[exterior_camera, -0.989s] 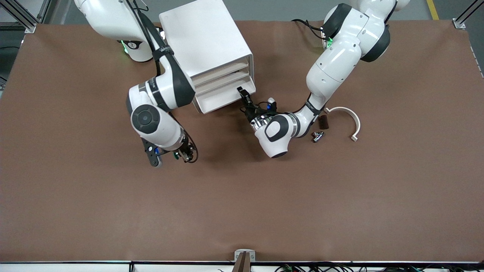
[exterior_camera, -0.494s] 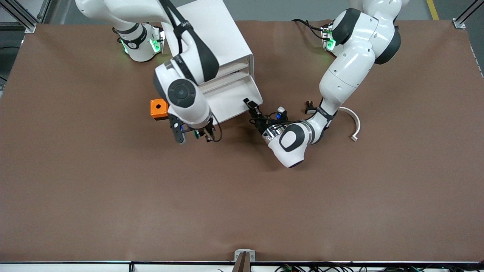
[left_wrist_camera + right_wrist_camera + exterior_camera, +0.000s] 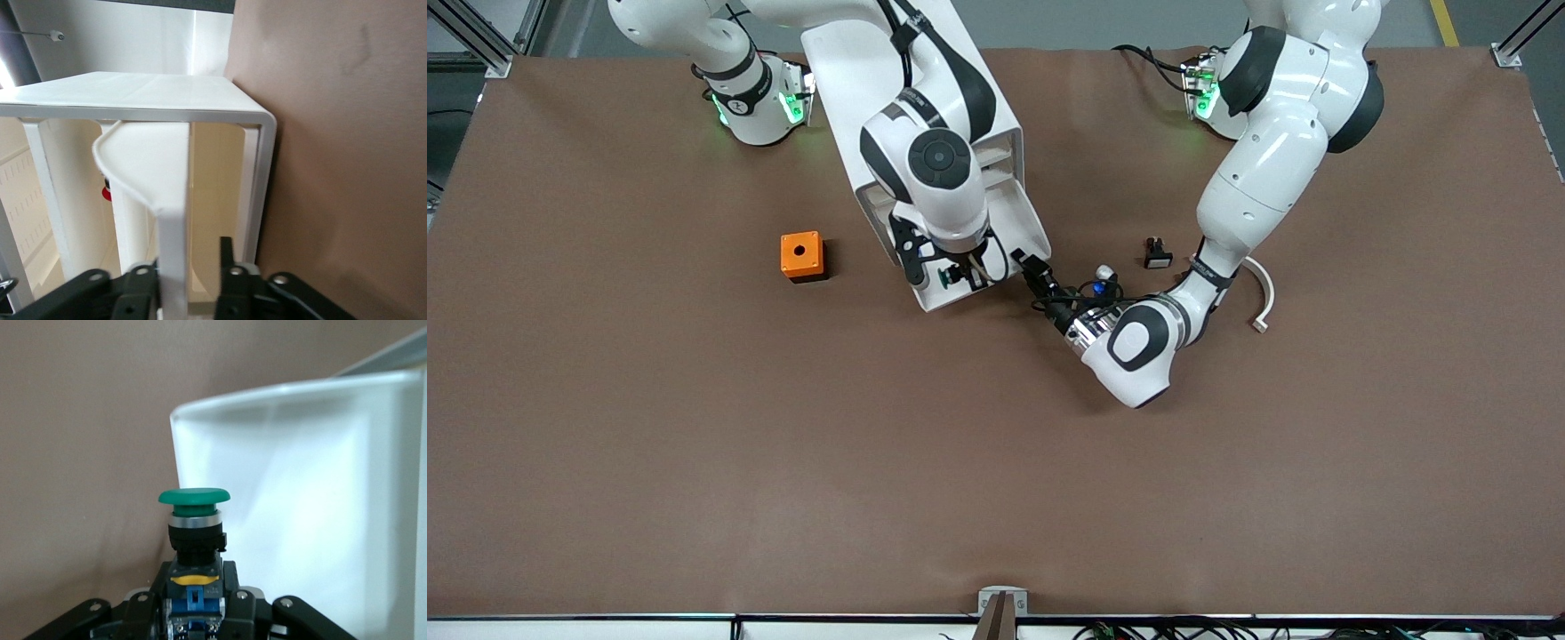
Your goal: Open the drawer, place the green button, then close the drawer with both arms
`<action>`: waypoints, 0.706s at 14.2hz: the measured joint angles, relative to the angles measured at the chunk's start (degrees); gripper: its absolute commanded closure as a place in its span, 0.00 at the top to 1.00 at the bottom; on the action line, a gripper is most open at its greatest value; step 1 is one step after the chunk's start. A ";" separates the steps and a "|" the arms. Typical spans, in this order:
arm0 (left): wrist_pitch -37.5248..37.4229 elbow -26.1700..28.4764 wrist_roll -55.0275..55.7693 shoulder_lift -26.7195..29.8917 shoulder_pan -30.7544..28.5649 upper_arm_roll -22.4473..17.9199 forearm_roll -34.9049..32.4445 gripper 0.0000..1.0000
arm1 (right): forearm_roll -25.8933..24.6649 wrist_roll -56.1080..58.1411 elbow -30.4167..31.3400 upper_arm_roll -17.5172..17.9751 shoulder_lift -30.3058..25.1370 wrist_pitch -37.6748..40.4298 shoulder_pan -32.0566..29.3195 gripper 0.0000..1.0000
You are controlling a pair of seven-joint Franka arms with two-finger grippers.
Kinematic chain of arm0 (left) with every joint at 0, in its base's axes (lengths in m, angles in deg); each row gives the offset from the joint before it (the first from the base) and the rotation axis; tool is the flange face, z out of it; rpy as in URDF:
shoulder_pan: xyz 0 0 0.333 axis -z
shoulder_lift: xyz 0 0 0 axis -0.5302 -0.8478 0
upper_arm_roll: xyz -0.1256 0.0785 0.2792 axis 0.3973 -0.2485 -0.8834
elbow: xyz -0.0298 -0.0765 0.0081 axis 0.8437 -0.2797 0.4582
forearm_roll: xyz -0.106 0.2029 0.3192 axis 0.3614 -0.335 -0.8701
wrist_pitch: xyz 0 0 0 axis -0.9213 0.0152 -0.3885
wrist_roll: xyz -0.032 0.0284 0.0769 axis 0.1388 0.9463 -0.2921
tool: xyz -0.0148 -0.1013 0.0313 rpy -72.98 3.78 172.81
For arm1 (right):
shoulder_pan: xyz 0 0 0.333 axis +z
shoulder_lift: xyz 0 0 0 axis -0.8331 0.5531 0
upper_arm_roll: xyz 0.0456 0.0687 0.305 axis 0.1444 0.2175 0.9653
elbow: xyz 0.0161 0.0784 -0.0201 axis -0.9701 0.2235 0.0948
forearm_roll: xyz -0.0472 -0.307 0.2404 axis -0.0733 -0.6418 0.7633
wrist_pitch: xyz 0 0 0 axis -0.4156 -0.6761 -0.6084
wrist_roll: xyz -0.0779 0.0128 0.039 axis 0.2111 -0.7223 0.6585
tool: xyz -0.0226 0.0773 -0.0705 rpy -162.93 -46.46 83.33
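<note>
Fingers (image 3: 1034, 267) of left gripper let go of drawer (image 3: 1014, 213) rim; right gripper (image 3: 958, 276) holds button (image 3: 945, 277) above it.

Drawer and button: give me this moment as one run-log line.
drawer: pulled out | left gripper: letting go of drawer's front lip | right gripper: shut on button, over drawer | phase: placing

The lowest white drawer (image 3: 1009, 233) stands pulled out from its cabinet; the green-capped button (image 3: 945, 278), black-and-blue bodied, hangs on its side over its open tray.
</note>
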 measured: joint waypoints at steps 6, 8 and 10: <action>1.05 -0.38 -11.78 -0.19 -0.70 -0.30 0.00 1.00 | 0.00 -4.63 0.47 -0.02 -0.01 -1.71 3.78 0.00; 1.41 -1.20 -15.82 -0.14 -1.96 -0.28 -0.01 1.00 | 0.00 -5.87 0.89 -0.02 -0.01 -1.71 4.78 0.00; 1.41 -2.58 -20.99 0.09 -3.27 -0.26 -0.14 0.99 | 0.00 -6.73 2.08 -0.02 0.00 -2.26 5.90 0.00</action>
